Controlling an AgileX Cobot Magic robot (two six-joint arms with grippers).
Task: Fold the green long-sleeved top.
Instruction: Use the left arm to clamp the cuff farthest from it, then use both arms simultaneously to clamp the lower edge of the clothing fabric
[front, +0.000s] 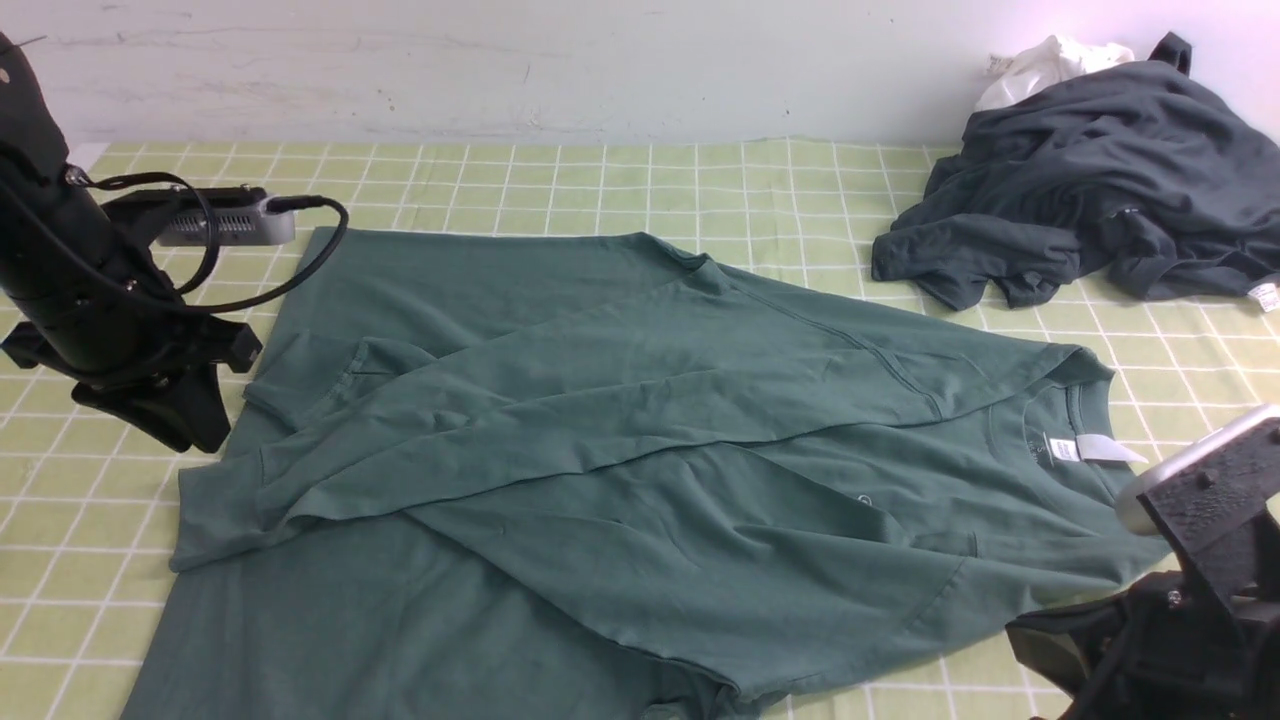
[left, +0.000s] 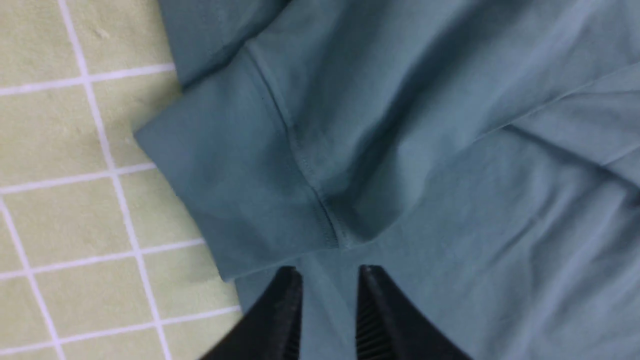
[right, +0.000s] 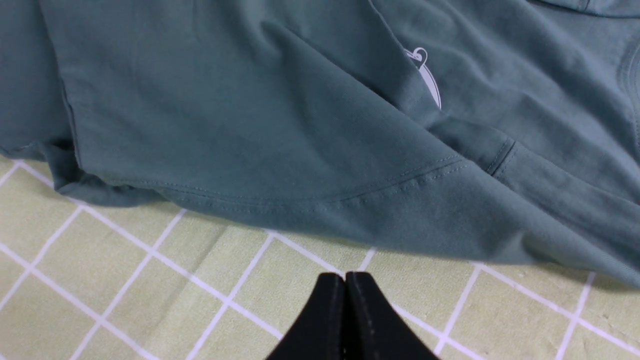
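The green long-sleeved top lies flat on the checked cloth, neck with white label at the right, both sleeves folded across the body. One cuff lies at the left. My left gripper hangs by that cuff. In the left wrist view the gripper is open and empty over the green cloth, just short of the cuff. My right gripper is shut and empty above the checked cloth, just off the top's edge, near the white chest logo. In the front view it shows at the bottom right.
A dark charcoal-grey garment is heaped at the back right with a white cloth behind it. The grey box with a cable at the back left is my left arm's wrist camera. The yellow-green checked cloth ends at a pale wall.
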